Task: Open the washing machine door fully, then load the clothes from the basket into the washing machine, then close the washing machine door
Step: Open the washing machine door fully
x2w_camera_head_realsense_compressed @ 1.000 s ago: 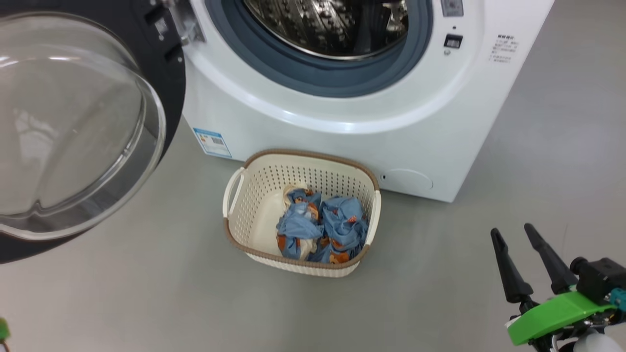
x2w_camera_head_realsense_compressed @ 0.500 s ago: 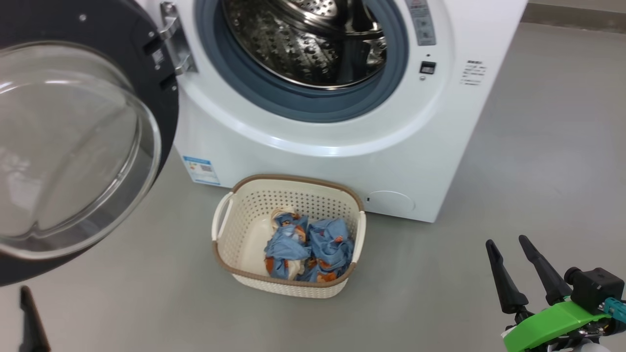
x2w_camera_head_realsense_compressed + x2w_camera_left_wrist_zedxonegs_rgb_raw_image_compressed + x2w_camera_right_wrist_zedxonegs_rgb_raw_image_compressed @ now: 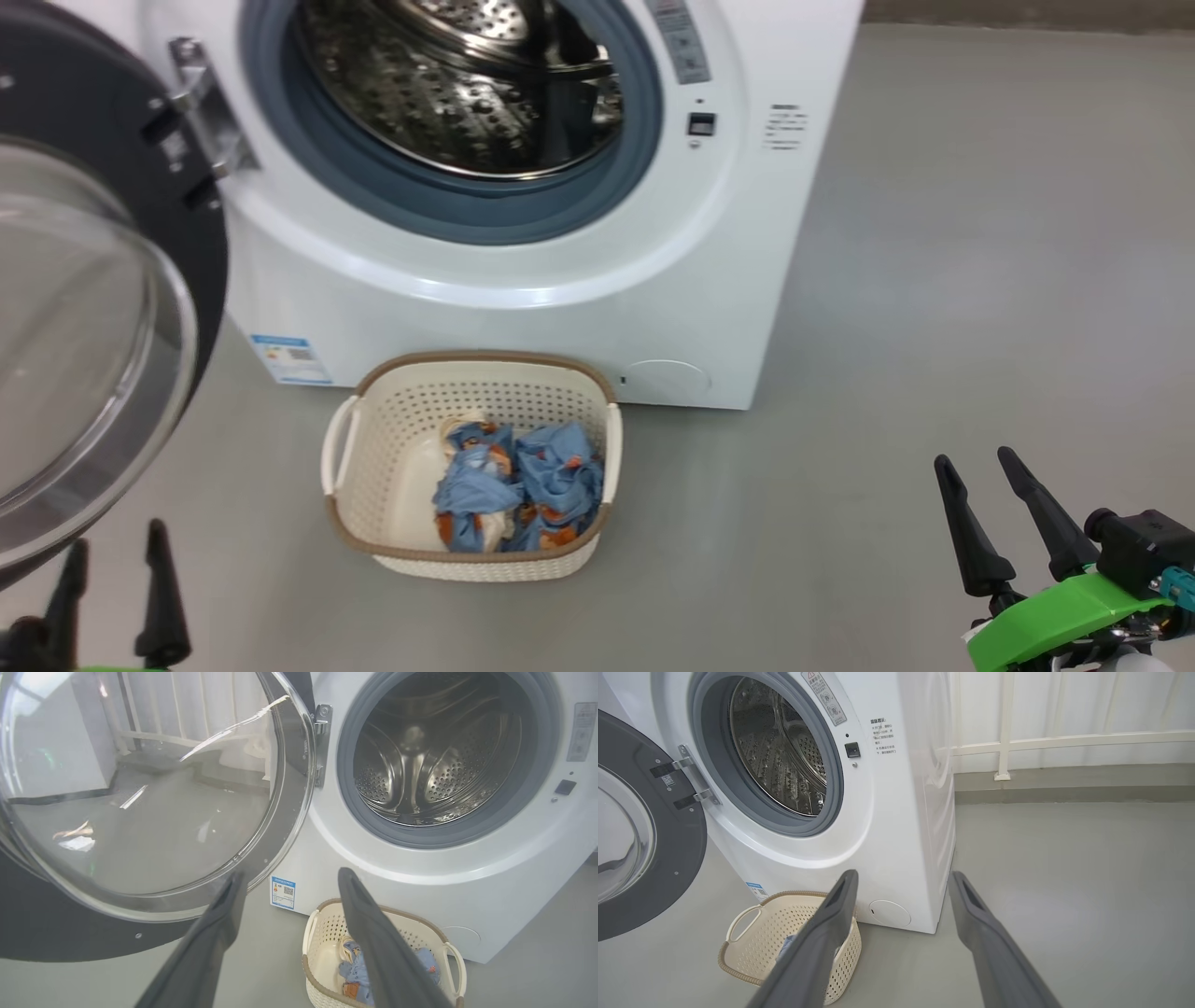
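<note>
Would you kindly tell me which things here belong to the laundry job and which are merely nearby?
Job: washing machine, washing machine door, basket, clothes.
Nearby: white railing, grey floor.

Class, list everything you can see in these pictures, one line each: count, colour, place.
washing machine: one, white, behind the basket
washing machine door: one, black with clear glass, swung open, head view's left
drum: one, steel, inside the machine
gasket: one, blue-grey, around the drum mouth
label: one, blue, low on the machine's front
basket: one, cream, brown rim, on the floor
clothes: heap, count unclear, light blue and orange, in the basket
left claw: one, dark, open, head view's lower left
right claw: one, dark, open, head view's lower right
</note>
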Tool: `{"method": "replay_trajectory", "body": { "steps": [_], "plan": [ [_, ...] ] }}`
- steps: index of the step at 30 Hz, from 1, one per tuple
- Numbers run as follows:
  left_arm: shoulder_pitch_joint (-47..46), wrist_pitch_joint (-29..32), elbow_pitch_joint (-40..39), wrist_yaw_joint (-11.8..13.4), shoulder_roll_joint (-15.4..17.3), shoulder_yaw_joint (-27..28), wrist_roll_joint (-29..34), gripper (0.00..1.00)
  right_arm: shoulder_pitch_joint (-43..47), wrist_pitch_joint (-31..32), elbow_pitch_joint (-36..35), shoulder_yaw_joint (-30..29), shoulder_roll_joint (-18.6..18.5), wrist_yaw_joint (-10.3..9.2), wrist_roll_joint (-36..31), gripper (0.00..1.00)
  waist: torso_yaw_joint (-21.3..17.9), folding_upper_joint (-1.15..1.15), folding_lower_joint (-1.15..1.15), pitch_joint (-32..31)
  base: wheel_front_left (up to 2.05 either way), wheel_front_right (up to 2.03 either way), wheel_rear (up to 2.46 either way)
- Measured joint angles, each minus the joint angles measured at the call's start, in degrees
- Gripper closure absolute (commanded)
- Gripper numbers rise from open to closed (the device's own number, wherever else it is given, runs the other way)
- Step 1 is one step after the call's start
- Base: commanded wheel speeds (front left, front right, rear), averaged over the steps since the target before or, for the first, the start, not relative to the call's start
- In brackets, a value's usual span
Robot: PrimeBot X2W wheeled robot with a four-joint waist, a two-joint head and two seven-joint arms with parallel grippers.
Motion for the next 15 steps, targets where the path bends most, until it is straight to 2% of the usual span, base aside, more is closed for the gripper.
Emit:
{"method": "replay_trajectory", "body": {
  "steps": [15],
  "plan": [
    [0.1, 0.0, -1.6, 0.0, 0.1, -5.7, -0.7, 0.00, -0.2, 0.0, -0.1, -1.1, 0.1, 0.00, 0.0, 0.00, -7.9, 0.00, 0.00, 0.7, 0.00, 0.00, 0.00]
  ]
}}
